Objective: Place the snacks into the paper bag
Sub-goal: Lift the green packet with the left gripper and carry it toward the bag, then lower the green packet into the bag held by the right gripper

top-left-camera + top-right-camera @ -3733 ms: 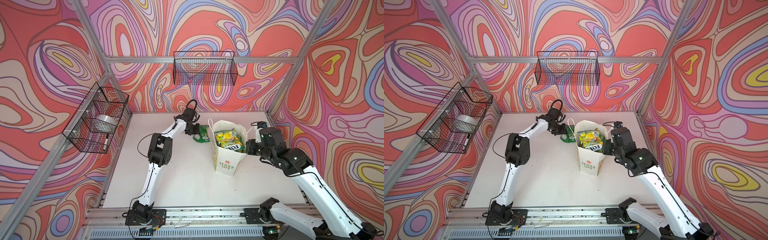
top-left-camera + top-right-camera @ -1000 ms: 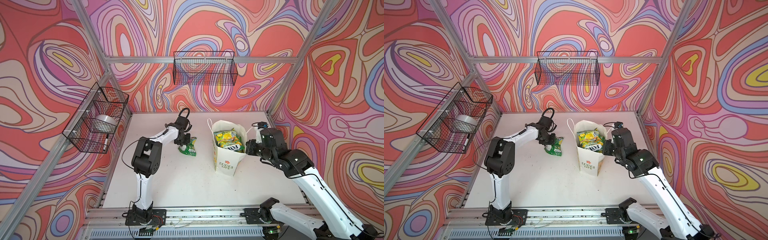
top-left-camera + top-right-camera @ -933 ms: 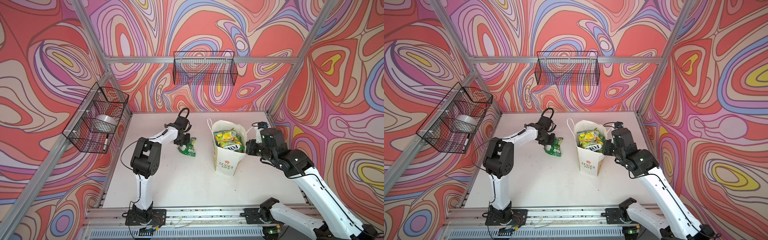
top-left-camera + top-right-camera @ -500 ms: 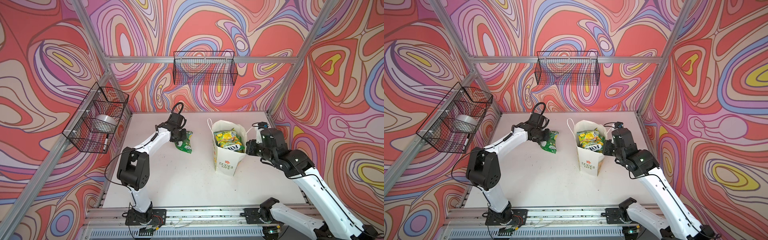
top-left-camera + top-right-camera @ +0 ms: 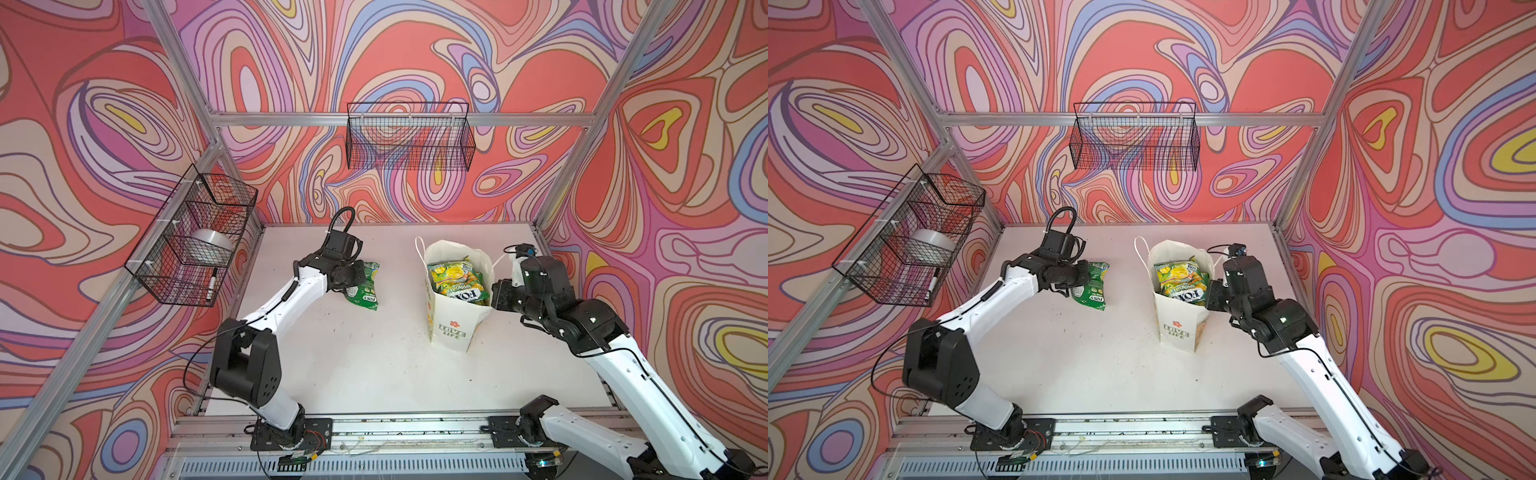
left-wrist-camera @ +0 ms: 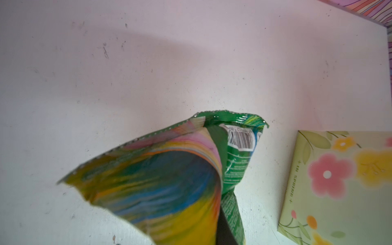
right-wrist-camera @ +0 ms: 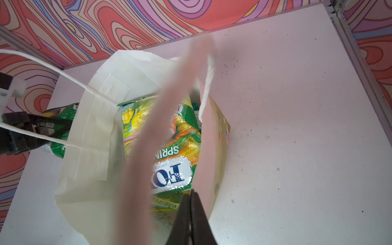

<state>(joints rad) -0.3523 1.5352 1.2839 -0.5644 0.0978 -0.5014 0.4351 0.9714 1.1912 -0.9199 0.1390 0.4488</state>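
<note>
Walls [image 5: 415, 62] of swirling red, pink and purple close in a white table [image 5: 374, 365], scuffed with small dark marks. On the left wall hangs a black wire basket [image 5: 191, 245] holding a silvery roll [image 5: 206, 242] and a marker [image 5: 212, 286]; a second wire basket [image 5: 409, 143] hangs on the back wall.

Left of centre, the left gripper [image 5: 352, 277] is clamped on a green packet [image 5: 365, 286], seen in both top views [image 5: 1092, 286]. The packet hangs from the jaws, crumpled, with its FOX'S label at the low end. In the left wrist view the packet [image 6: 169, 180] fills the lower middle, its barcode showing, with the table behind it and a flowered side of the paper bag [image 6: 339, 180] just beside it.

Right of centre stands the paper bag [image 5: 453, 328], upright and open, "LOVE LIFE" on its near face, well apart from the held packet. Several green-yellow packets [image 5: 457, 282] are stacked inside, up near the rim; the right wrist view shows the top one [image 7: 169, 148] with its label.

At the bag's right side, the right gripper [image 5: 496, 293] is closed on the rim of the bag; in the right wrist view its dark fingers [image 7: 191, 216] meet there.
</note>
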